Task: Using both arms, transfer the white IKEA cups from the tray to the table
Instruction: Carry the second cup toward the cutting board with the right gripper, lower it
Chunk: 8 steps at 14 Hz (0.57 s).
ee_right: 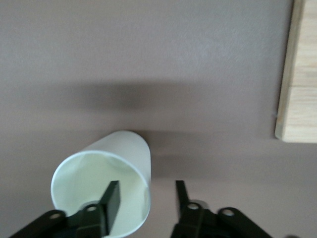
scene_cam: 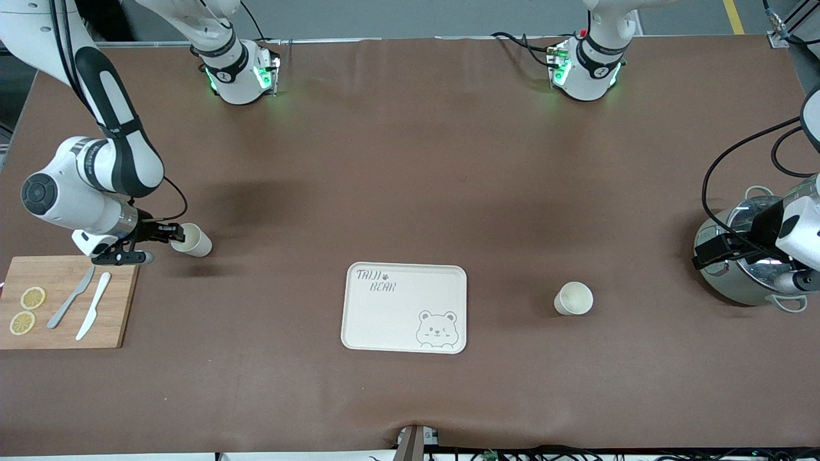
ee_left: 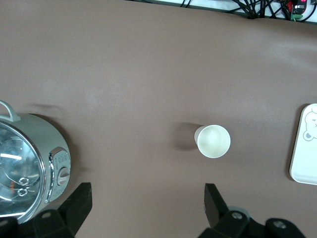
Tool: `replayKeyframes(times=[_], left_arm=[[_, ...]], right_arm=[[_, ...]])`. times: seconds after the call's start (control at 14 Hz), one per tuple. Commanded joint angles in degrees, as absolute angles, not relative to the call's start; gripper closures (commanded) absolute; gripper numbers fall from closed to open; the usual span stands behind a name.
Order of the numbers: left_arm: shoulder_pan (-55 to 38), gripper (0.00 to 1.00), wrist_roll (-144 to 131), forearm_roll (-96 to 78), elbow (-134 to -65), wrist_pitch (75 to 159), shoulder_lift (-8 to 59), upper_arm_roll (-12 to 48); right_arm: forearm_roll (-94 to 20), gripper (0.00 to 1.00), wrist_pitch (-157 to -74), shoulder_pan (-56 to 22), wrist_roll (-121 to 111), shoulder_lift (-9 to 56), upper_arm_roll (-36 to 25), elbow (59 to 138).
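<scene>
From the high front camera, the brown table (scene_cam: 410, 160) carries a cream bear tray (scene_cam: 405, 307) near the middle. At the right arm's end, the right gripper (scene_cam: 168, 240) sits low at the rim of one white cup (scene_cam: 191, 240), which stands upright with its mouth up, just above the corner of a wooden cutting board (scene_cam: 67, 302). The board holds two lemon slices (scene_cam: 27, 310) and two knives (scene_cam: 83, 305). The second white cup (scene_cam: 573, 299) stands upright on the table between the tray and a steel pot (scene_cam: 746, 256) at the left arm's end. The left gripper (scene_cam: 708, 251) hangs over that pot, well apart from the second cup.

In the left wrist view, the left gripper (ee_left: 147, 203) has its fingers spread wide with nothing between them. The second cup (ee_left: 213, 141) shows its round mouth near one fingertip but clear of it, with the pot's glass lid (ee_left: 22, 171) by the other finger and the tray's edge (ee_left: 304, 148) farther off.

In the right wrist view, the right gripper (ee_right: 147, 198) straddles the wall of the first cup (ee_right: 106, 181): one finger (ee_right: 111, 198) is inside the mouth, the other outside just beside the wall, with a gap showing there, so the grip is not closed. The board's corner (ee_right: 297, 74) lies near.
</scene>
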<state>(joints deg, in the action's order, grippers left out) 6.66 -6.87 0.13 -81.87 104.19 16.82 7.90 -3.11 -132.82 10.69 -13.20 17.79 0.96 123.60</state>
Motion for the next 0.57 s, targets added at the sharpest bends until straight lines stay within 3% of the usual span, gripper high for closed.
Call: replayKeyframes(times=[0.0, 0.21, 0.5], left_arm=[[6.7, 0.0, -6.2, -0.8, -81.7, 103.3, 16.6, 7.7], [6.7, 0.0, -6.2, -0.9, -81.7, 103.3, 16.6, 7.7], [6.7, 0.0, -6.2, -0.9, -81.7, 103.3, 16.5, 7.7]], right_arm=[[-2.5, 0.0, -121.9, 11.8, -13.7, 17.9, 1.8, 117.3], [-2.5, 0.0, -110.0, 11.0, -13.5, 20.3, 1.8, 108.2], [-2.4, 0.0, -104.6, 9.5, -13.8, 21.4, 1.9, 99.8]])
